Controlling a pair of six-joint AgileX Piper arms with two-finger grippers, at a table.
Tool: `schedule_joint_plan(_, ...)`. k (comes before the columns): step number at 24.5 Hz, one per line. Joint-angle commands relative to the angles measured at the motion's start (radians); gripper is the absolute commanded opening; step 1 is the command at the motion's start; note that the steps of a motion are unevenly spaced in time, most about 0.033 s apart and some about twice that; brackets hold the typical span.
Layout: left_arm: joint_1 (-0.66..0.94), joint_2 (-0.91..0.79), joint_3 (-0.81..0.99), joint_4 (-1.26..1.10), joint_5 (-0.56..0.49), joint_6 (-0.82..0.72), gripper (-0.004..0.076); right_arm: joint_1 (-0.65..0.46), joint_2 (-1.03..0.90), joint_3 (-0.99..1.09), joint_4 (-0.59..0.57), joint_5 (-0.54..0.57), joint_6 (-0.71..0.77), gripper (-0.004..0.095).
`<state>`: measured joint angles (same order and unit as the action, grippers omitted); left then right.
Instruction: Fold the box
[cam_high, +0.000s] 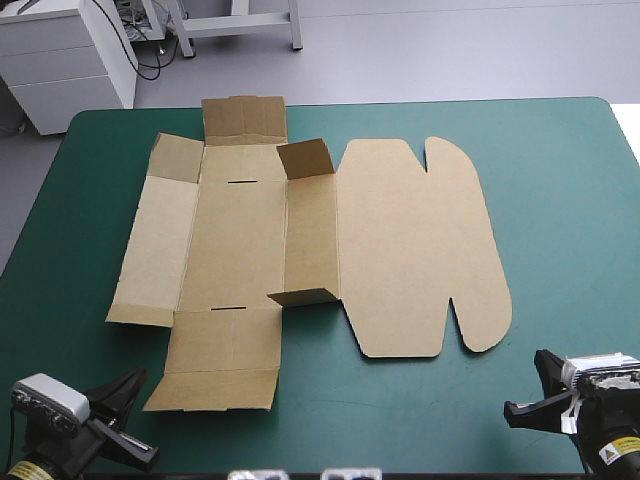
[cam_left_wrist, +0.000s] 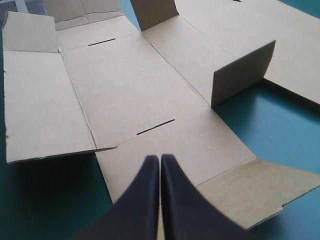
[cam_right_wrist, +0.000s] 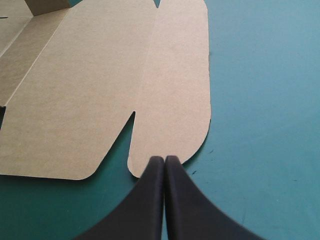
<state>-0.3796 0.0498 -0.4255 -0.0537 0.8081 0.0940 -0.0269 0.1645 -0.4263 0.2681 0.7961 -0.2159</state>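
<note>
Box (cam_high: 240, 240): your brown cut sheet of board lay spread on the table's teal-green cover (cam_high: 560, 200), centre to left, almost wholly flat.
Lid panel (cam_high: 420, 250): broad and round-cornered, it lay flat at the sheet's right.
Upright tabs (cam_high: 310, 157): you had two small brown ones standing beside the lid's fold.
Left gripper (cam_left_wrist: 160, 159): black fin-shaped fingers pressed together, empty, aimed at the near flap.
Right gripper (cam_right_wrist: 164, 159): likewise pinched closed, holding nothing, by the lid's near rounded corner.
</note>
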Motion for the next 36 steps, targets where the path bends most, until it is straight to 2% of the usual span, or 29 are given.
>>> schedule_joint_plan(1,-0.005,0.015,-0.022,-0.009,-0.078,-0.003,-0.0008,0.003,0.01,-0.026,0.009,-0.071,0.0,-0.0019)
schedule_joint_plan(21,-0.005,0.015,-0.022,-0.009,-0.078,0.002,-0.0008,0.003,0.01,-0.026,0.009,-0.071,0.0,-0.0019)
schedule_joint_plan(23,-0.005,0.015,-0.022,-0.005,-0.106,0.002,-0.0008,0.003,0.01,-0.026,0.009,-0.071,0.0,-0.0019)
schedule_joint_plan(25,-0.005,0.017,-0.022,-0.005,-0.171,-0.063,-0.0008,0.003,0.01,-0.026,0.009,-0.071,0.0,-0.0019)
schedule_joint_plan(26,-0.005,0.036,-0.024,-0.005,-0.207,-0.118,-0.0008,0.003,0.01,-0.026,0.009,-0.071,0.0,-0.0019)
schedule_joint_plan(29,-0.005,0.123,-0.059,0.013,-0.2,-0.129,-0.0008,0.003,0.01,-0.026,0.009,-0.071,0.0,-0.0019)
schedule_joint_plan(33,-0.005,0.387,-0.224,0.08,-0.192,-0.129,-0.0006,0.003,0.01,-0.026,0.009,-0.071,0.0,-0.0019)
schedule_joint_plan(36,-0.005,0.556,-0.378,0.16,-0.104,-0.129,0.0019,0.003,0.01,-0.026,0.009,-0.071,0.0,-0.0019)
